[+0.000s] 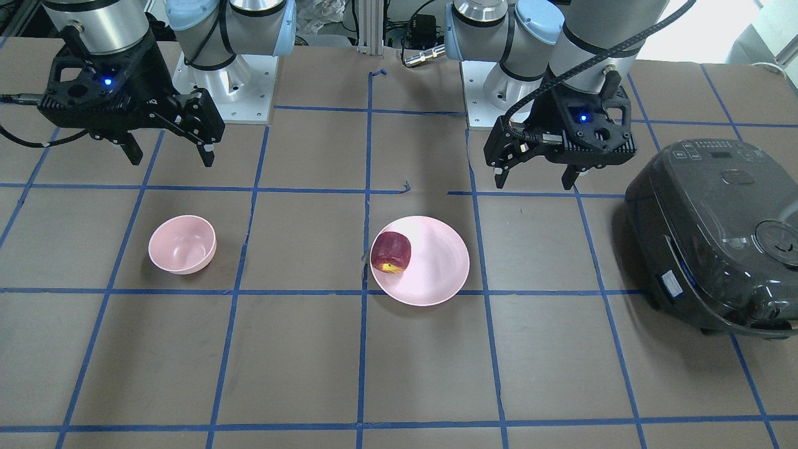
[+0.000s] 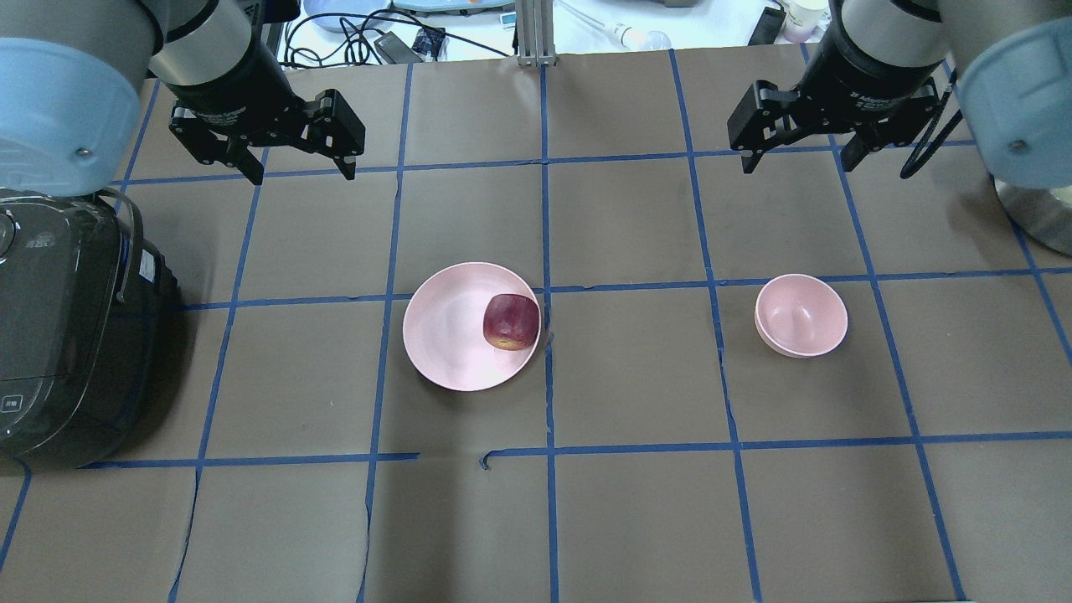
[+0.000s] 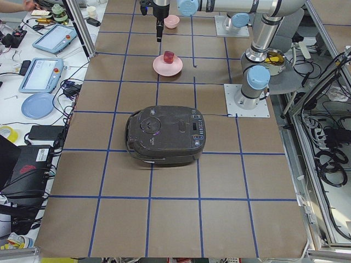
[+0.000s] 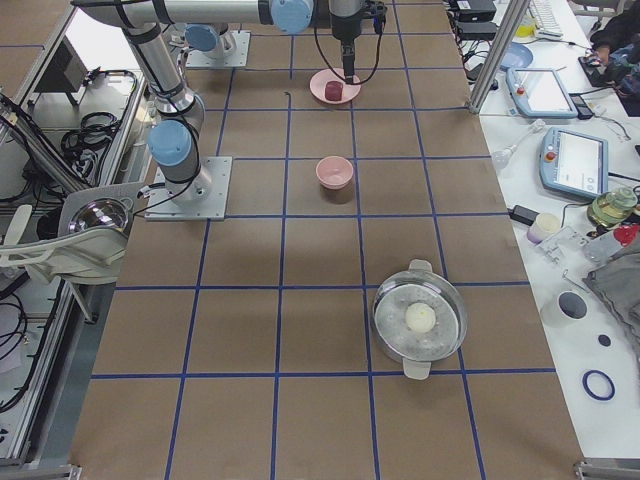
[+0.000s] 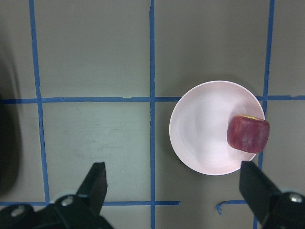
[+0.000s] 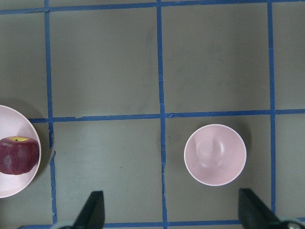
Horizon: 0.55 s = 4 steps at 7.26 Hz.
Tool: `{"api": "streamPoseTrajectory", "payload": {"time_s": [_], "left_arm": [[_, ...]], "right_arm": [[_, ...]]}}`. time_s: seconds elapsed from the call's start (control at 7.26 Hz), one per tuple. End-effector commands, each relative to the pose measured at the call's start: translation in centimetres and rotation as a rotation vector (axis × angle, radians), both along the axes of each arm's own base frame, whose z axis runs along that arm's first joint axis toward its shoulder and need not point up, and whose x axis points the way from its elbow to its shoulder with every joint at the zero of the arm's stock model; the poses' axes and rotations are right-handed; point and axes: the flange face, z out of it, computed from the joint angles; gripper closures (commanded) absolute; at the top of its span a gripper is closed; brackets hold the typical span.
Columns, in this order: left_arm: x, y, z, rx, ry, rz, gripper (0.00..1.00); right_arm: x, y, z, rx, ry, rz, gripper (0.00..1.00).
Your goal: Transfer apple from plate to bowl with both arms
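One small, round, dark red apple point(image 2: 511, 322) — dull-skinned, with a yellow patch — lies on the single wide, glossy pale pink plate point(image 2: 444, 327) near the middle of the brown paper-covered bench point(image 2: 636, 519), at the rim nearest the single deep, smooth pale pink bowl point(image 2: 801, 316) toward the bench's right end. The black two-finger left gripper point(image 2: 301, 172) and right gripper point(image 2: 797, 163) hang above, jaws wide apart, holding nothing.
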Motion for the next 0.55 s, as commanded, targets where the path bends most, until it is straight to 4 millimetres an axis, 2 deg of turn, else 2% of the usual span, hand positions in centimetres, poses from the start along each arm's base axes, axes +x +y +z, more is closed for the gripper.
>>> {"api": "streamPoseTrajectory", "payload": {"time_s": [0.0,0.41], "left_arm": [[0.01,-0.03,0.07,-0.003,-0.002,-0.001,0.00],[0.09,-0.14,-0.16,0.002,-0.002,-0.001,0.00]], "right_arm": [[0.00,0.00,-0.03,-0.001,0.000,0.000,0.00],[0.09,-0.01,0.06,-0.004,-0.001,0.002,0.00]]}}
